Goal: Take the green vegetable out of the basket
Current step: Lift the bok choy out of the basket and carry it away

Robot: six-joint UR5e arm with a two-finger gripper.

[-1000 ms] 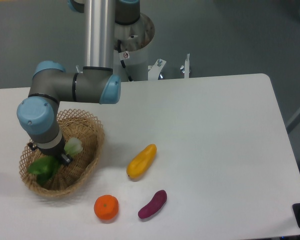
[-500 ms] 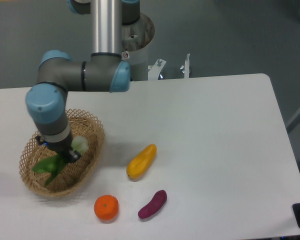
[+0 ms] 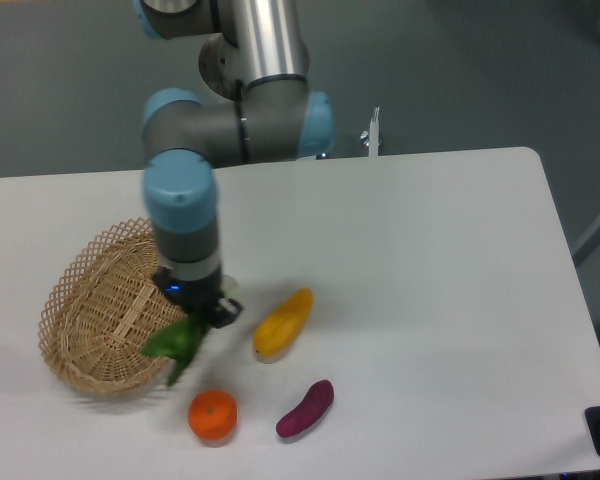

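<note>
The gripper [image 3: 208, 305] is clenched on the green vegetable [image 3: 178, 343], which hangs from it over the basket's [image 3: 90, 320] 3 o'clock rim, partly outside the wicker. The jaws themselves are mostly hidden under the wrist, but the vegetable dangling free from them, with its leaves pointing toward 7 o'clock, makes the hold plain enough. The white stem end sits up inside the grip and barely shows.

The basket sits flat on the table, and nothing else shows inside it.

On the table [image 3: 430, 260], the yellow fruit [image 3: 283, 322] lies just beside the gripper at 3 o'clock, the orange [image 3: 212, 415] sits near the leaves at 5 o'clock, and the purple sweet potato [image 3: 305, 409] lies further out at 4 o'clock.

By its look the vegetable is a light toy. The leaves droop and would likely fold or slip if pinched, so the firm bulb end is the sound place to hold it, which is where the grip appears to be. With 1 narrow hold and the long leaves hanging off it, a quick swing could twist it loose.
</note>
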